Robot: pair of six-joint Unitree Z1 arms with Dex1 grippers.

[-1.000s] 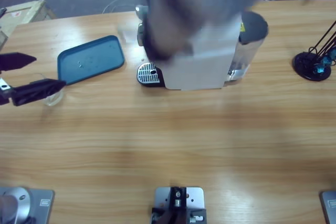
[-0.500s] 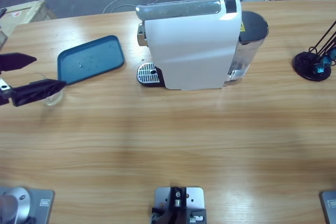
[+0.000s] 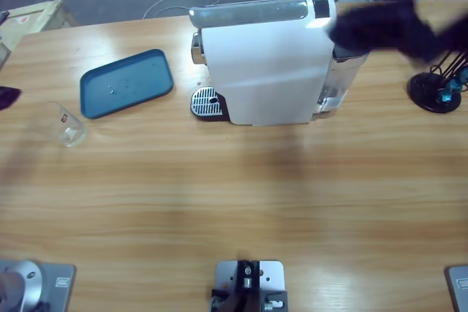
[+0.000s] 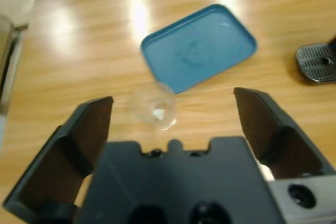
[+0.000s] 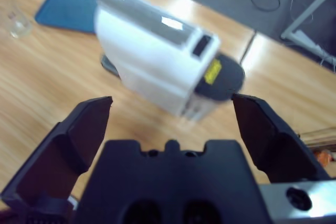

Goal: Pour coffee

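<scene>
- task item: a small clear glass cup [image 3: 68, 125] stands upright on the bench [image 3: 234, 195], near the bench's left end in the high view, just beside the near corner of the blue tray [image 3: 126, 82] and apart from it.
- coffee: none can be made out in the cup in any view; whether it holds liquid cannot be told.
- left pincer [image 4: 173, 111]: jaws spread wide, gripping nothing. in the left wrist view the cup [image 4: 154, 107] lies straight ahead, on the centre line between the jaws and beyond their tips, with the tray [image 4: 199, 48] farther on.
- in the high view only a dark tip of this arm shows at the left edge, clear of the cup.
- right pincer [image 5: 170, 103]: jaws spread wide, gripping nothing. it looks down on the white coffee machine [image 5: 152, 72], with the cup [image 5: 17, 22] far off at the upper left of its view.
- in the high view a blurred dark shape at the upper right, over the machine's [image 3: 263, 63] dark rear end, is judged to be this arm.
- deciding relation: the cup sits well apart from the machine's drip grate [image 3: 207, 102], on the left arm's side; the left arm is plainly the nearer.
- judgement: the cup's upright axis suits a level side approach, jaws either side of its wall.
- risk: thin clear glass, light; a glancing jaw could tip it.
</scene>
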